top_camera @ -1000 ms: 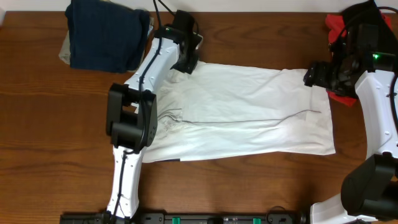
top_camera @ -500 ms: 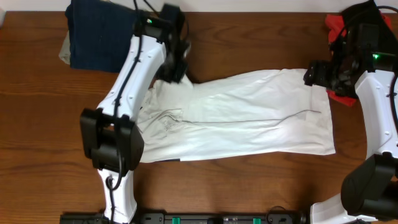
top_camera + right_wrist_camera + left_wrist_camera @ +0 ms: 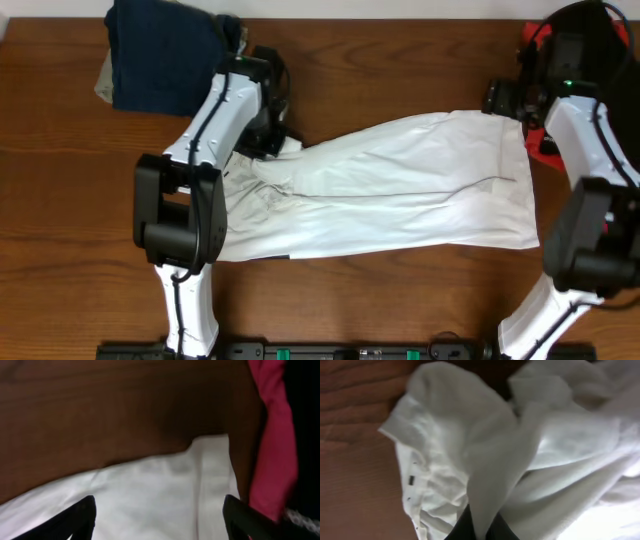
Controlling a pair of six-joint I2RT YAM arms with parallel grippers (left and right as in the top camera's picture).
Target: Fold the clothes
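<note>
White T-shirt (image 3: 400, 185) lies across the middle of the table (image 3: 80, 250), long axis 9 to 3 o'clock, crumpled at its 10 o'clock end. Left gripper (image 3: 477, 527) looks pinched shut on a bunched fold there. Right gripper (image 3: 160, 515) is spread wide and empty over the shirt's 2 o'clock corner, beside the red piece (image 3: 272, 435). Navy pile (image 3: 165, 55) sits at table 11 o'clock. The cloth looks light and limp, so expect sag and drag. Best hold is probably the hem corners, pinching both layers, not mid-panel.
</note>
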